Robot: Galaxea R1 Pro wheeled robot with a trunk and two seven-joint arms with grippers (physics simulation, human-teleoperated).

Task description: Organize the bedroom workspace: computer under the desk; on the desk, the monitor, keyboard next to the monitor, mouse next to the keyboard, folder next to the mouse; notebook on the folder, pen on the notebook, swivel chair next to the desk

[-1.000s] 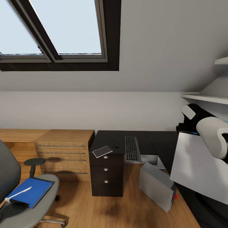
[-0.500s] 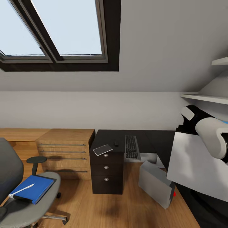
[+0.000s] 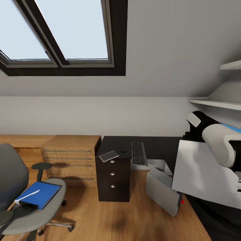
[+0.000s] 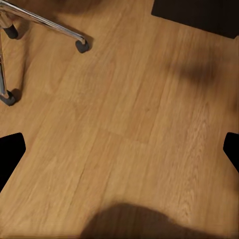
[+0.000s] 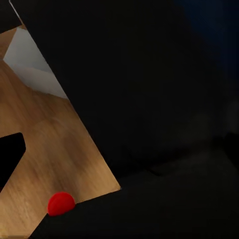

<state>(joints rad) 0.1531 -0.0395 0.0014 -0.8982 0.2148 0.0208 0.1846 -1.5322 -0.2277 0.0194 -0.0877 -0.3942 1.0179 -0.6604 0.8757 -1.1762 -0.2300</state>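
Grippers: my left gripper (image 4: 119, 149) wide apart over bare floor (image 4: 129, 114), right I cannot tell | monitor (image 3: 204, 174) white back at 3 o'clock by my right arm (image 3: 217, 142) | computer (image 3: 162, 190) tilted on floor at 5 | keyboard (image 3: 139, 153), mouse (image 3: 123, 150), notebook (image 3: 108, 156) on desk (image 3: 160, 145) | folder (image 3: 38, 194) with pen (image 3: 28, 196) on swivel chair (image 3: 20, 201) at 8.
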